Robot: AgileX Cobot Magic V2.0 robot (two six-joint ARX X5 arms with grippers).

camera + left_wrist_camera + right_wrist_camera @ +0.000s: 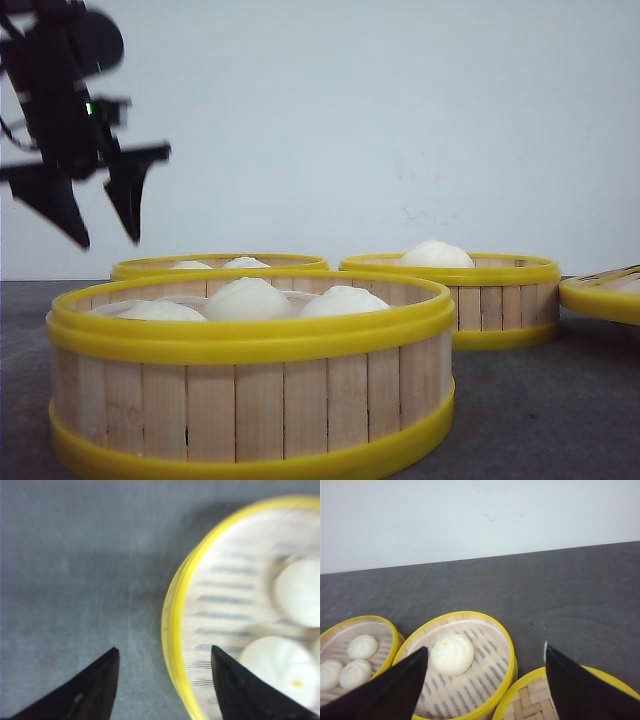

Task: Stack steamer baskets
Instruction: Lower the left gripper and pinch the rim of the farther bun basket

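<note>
Left gripper [105, 235] hangs above the desk [520, 400], jaws apart, empty; in its wrist view the rear-left basket [240, 630] lies off to one side, its rim running between the jaws. Near basket [250, 375] sits front centre. Right-rear basket [462, 665], one bun, lies between the right gripper's [485, 680] parted jaws. Judgement: right arm is better lined up.

Three steamer baskets on the counter [560, 400]

Nearest basket [250, 400] sits in front; a second [215, 265] lies behind it, a third [480, 295] behind to the right, the lid [605, 292] farthest right.
</note>
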